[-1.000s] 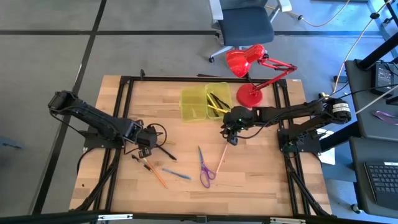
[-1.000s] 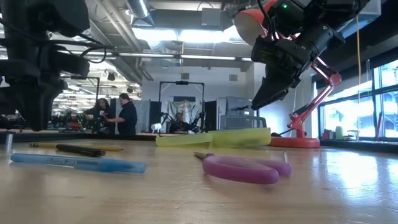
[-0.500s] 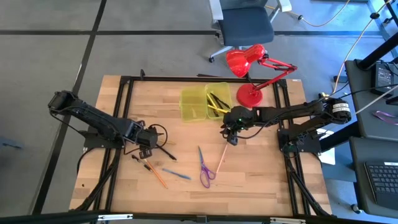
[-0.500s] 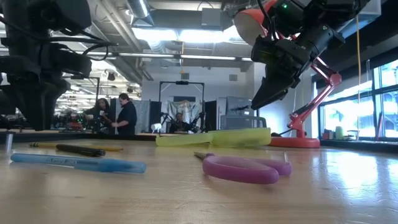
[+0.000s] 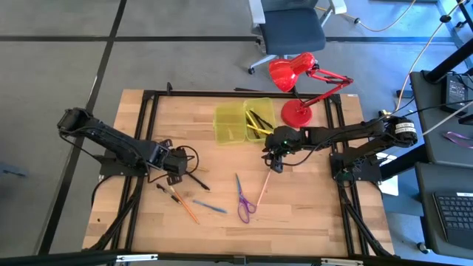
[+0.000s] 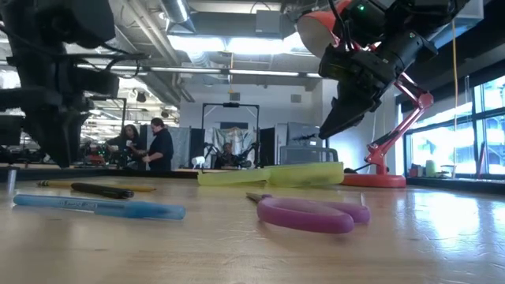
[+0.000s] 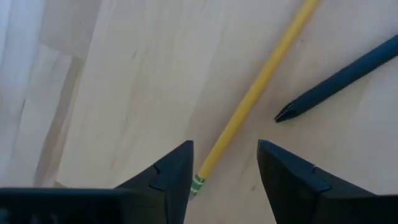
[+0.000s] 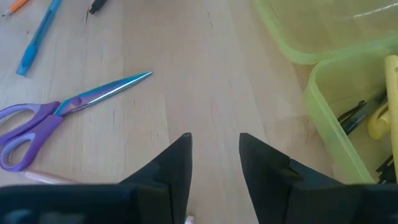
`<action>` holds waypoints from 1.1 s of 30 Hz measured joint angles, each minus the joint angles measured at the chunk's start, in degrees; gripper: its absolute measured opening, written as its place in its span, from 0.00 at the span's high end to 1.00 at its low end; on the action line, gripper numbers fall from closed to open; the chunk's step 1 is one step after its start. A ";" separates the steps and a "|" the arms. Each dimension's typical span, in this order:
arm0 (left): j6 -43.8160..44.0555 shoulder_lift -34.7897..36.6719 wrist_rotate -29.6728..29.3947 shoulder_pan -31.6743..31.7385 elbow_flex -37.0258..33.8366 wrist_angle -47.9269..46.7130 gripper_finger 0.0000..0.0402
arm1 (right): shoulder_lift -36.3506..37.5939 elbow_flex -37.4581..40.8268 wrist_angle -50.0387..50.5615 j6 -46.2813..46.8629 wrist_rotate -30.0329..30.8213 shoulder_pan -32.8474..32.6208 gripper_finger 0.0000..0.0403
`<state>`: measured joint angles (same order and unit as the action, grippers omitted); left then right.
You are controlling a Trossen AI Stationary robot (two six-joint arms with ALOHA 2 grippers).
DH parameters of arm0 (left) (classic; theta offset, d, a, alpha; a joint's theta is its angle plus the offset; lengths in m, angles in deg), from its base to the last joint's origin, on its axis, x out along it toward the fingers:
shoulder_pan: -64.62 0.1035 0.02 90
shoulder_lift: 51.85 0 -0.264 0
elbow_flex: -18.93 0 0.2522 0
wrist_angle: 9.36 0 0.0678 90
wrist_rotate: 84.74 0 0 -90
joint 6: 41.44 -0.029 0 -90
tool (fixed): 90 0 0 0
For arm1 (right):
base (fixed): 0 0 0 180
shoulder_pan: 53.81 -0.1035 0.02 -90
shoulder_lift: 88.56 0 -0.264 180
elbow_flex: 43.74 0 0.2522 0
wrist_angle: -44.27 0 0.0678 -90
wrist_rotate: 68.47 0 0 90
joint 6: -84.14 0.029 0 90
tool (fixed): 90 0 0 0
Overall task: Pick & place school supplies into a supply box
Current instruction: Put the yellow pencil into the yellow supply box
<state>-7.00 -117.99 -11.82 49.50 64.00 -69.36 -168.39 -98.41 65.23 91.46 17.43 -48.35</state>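
Several supplies already lie in the supply box, whose right half shows a few dark and yellow pens in the high view; the left half looks bare. Left out on the table, toward six o'clock from the box, are the purple scissors, a pale pink pencil, a blue pen, an orange pencil and dark pens by the left gripper at nine o'clock. The right gripper hovers just at four o'clock of the box, over the pink pencil's top end.

From table height, the blue pen and scissors lie in front, the box behind them, a red lamp beyond.

By the left wrist view, that gripper's jaws stand apart and empty over a yellow pencil, a dark pen beside it.

By the right wrist view, its jaws stand apart and empty too, a pale tip just showing between them.

I judge the job under halfway: at least seven things are still to be boxed.
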 joint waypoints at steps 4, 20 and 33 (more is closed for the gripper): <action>0.66 -0.01 0.50 2.15 -1.44 1.61 0.59 | 0.00 0.00 0.07 -0.12 0.00 0.00 0.66; -11.56 -2.29 7.42 8.04 -1.84 5.58 0.68 | 0.00 0.00 0.66 -0.12 0.00 -0.02 0.66; -14.76 -10.67 12.77 12.41 -1.04 8.93 0.81 | 0.00 0.00 2.17 -0.23 -0.01 -0.01 0.66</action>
<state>-21.76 -128.66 0.94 61.91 62.96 -60.43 -168.39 -98.41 67.40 91.23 17.42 -48.36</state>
